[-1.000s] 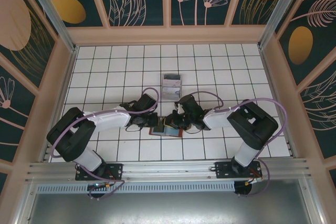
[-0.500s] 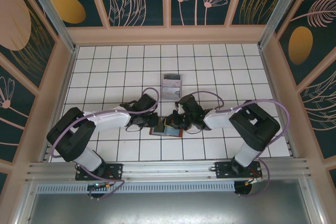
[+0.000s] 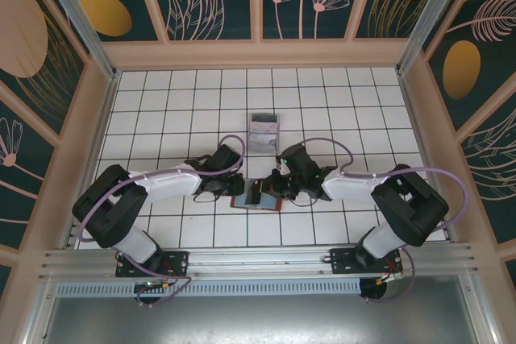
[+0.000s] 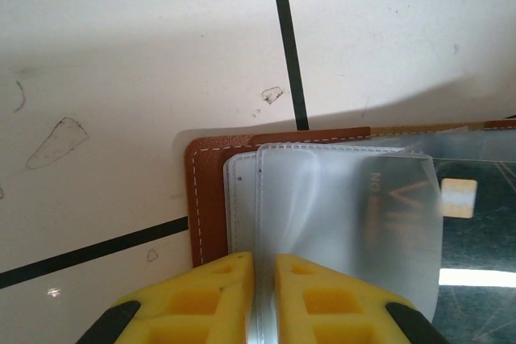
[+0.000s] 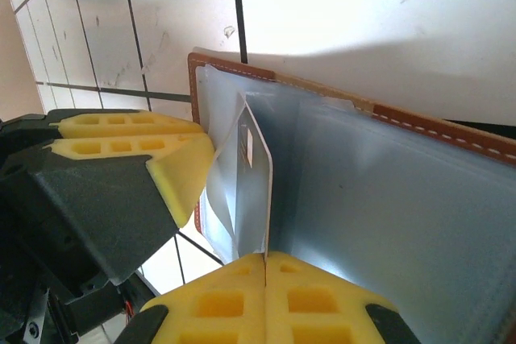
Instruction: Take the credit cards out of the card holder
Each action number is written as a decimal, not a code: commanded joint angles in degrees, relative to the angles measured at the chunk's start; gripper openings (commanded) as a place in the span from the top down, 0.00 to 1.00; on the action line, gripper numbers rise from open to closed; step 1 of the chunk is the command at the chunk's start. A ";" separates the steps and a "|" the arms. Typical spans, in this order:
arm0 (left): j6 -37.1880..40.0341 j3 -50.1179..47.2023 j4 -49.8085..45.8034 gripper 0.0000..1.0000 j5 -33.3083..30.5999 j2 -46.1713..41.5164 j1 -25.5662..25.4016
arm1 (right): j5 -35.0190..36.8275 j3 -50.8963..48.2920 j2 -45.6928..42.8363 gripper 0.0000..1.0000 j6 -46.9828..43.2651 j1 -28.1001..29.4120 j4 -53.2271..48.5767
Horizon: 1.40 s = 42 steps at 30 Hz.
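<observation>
The card holder (image 3: 256, 197) lies open on the tiles between both grippers, reddish-brown leather (image 4: 206, 199) with a blue-grey inside (image 5: 395, 207). My left gripper (image 4: 264, 260) (image 3: 235, 188) is partly open around the edge of one of the holder's clear sleeves (image 4: 322, 199) at the holder's left end. My right gripper (image 5: 266, 257) (image 3: 274, 187) is shut on one of the credit cards (image 5: 255, 183), a thin grey card standing on edge. The card sticks partly out of the sleeve, next to the left fingers (image 5: 173, 163). In the left wrist view the same card (image 4: 403, 207) shows through the sleeve.
A clear plastic tray (image 3: 264, 131) stands about two tiles behind the card holder. White tiled floor (image 3: 339, 102) lies open to the back and sides, bounded by the wooden frame walls (image 3: 258, 54).
My right arm has drawn back to the right, its elbow swinging outward, and its gripper has shifted slightly right with the card. The left arm has stayed put.
</observation>
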 commanded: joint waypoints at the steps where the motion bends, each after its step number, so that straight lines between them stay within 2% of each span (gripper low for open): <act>1: 0.33 -2.30 -6.20 0.82 -1.42 2.00 -0.17 | 1.99 -0.62 -3.01 1.00 -2.27 -0.52 -5.55; 16: -1.00 -2.70 -6.79 0.81 -0.69 -1.61 -0.17 | 8.14 3.58 -11.92 1.00 -9.02 -1.63 -19.02; 20: -1.26 -2.05 -6.91 0.75 -1.01 -3.04 -0.17 | 9.49 4.93 -13.33 1.00 -12.21 -1.75 -20.40; 26: -0.92 -0.58 -6.69 0.72 -2.06 -3.13 -0.17 | 12.76 8.50 -14.14 1.00 -18.78 -1.92 -23.21; 32: -0.78 -0.03 -6.12 0.71 -1.81 -3.36 -0.17 | 18.56 13.17 -13.13 1.00 -30.65 -3.09 -28.20; 42: -1.19 0.74 -7.34 0.62 -4.88 -6.28 -0.17 | 24.57 19.69 -7.91 1.00 -63.41 -3.20 -35.99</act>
